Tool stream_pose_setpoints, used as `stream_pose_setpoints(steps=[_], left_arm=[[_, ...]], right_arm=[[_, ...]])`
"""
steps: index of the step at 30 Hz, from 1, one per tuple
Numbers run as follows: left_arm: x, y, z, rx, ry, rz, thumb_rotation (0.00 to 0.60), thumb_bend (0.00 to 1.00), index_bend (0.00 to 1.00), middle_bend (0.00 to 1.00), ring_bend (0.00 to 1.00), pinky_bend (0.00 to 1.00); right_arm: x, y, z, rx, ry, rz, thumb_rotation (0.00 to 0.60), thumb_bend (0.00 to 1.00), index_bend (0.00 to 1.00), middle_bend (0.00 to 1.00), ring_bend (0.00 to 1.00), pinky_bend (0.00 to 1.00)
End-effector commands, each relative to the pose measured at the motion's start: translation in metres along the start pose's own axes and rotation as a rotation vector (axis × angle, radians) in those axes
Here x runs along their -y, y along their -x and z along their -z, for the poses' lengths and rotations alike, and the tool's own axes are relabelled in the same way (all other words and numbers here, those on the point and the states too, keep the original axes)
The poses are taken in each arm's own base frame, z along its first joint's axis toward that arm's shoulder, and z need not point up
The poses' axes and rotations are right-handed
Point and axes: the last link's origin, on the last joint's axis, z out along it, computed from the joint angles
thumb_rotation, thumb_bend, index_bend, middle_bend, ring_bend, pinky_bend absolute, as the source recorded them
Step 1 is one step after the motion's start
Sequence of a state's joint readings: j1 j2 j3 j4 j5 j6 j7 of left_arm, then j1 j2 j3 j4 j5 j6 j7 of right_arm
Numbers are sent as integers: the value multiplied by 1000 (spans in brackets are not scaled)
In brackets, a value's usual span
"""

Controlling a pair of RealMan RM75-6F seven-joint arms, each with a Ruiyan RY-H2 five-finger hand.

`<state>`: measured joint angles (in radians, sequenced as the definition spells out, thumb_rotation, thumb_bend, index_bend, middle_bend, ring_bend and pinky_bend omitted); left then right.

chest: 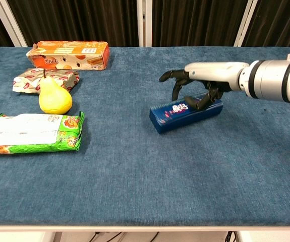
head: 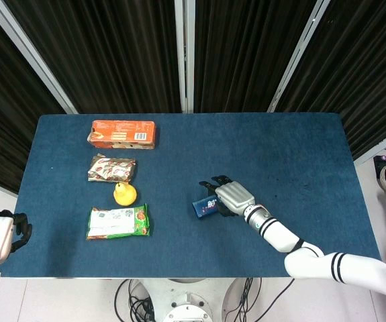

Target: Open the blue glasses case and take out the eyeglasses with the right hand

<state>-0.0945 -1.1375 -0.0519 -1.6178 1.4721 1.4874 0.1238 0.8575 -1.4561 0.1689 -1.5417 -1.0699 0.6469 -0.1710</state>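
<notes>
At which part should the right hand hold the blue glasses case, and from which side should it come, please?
Probably across the two long sides, near the middle, coming from above. The blue glasses case lies flat on the table as a long, narrow box, so its short width fits between fingers and thumb. The right hand is already over it, thumb over its top and fingers reaching past its far side.

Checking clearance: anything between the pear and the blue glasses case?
Nothing: only bare blue tabletop between the pear and the blue glasses case, clearest in the chest view.
</notes>
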Motion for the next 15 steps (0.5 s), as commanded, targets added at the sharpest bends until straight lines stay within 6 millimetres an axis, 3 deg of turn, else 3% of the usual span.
stream_pose_setpoints(steps=[1, 2, 4, 15], left_arm=[[0, 0, 0, 0, 0, 0, 600, 411, 712, 712, 526, 485], [0, 0, 0, 0, 1, 0, 600, 411, 712, 712, 526, 485], [0, 0, 0, 0, 1, 0, 600, 411, 712, 713, 526, 485], [0, 0, 0, 2, 0, 0, 600, 412, 712, 712, 526, 484]], right_arm=[[-4, -2, 4, -52, 4, 57, 600, 338, 0, 279, 0, 0], [-7, -4, 5, -84, 10, 80, 600, 240, 0, 274, 0, 0], [-10, -6, 6, -115, 17, 108, 600, 177, 6, 269, 0, 0], [-19, 0, 8, -80, 17, 229, 600, 234, 127, 270, 0, 0]])
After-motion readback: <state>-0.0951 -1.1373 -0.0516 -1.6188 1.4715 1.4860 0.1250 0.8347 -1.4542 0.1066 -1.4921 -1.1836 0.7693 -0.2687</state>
